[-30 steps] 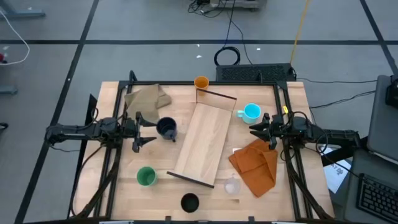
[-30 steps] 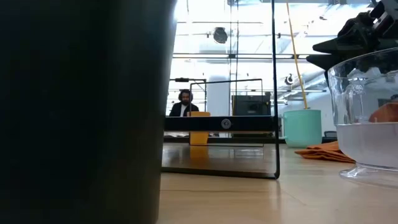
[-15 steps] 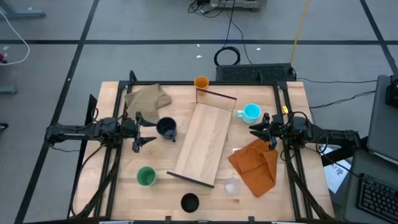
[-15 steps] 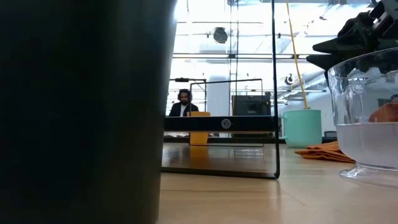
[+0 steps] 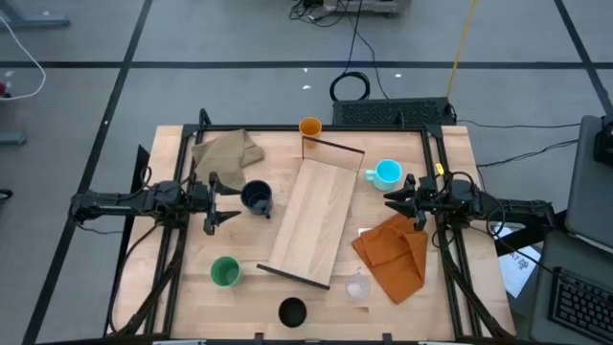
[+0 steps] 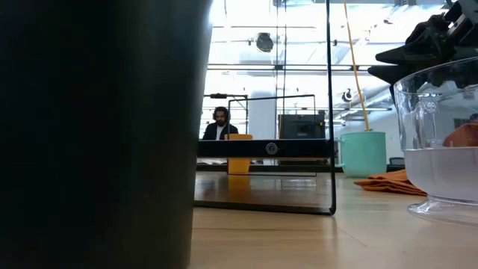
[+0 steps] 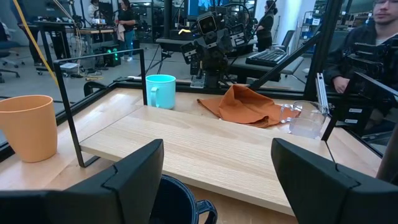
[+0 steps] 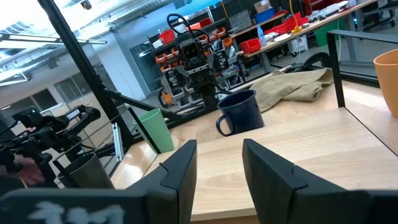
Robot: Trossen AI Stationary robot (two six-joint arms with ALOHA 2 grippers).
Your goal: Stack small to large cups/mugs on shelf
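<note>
Nothing has moved; the low view and the left wrist view each show a seated person (image 6: 219,127).

left claw (image 5: 213,203) wide apart, right claw (image 5: 395,198) narrowly parted.

We see the shelf (image 5: 317,222) bare on top, so passage over it is free. Along its left edge the navy mug (image 5: 257,198) blocks the way; near its right edge stand the light-blue mug (image 5: 387,173) and the orange cloth (image 5: 395,253).
</note>
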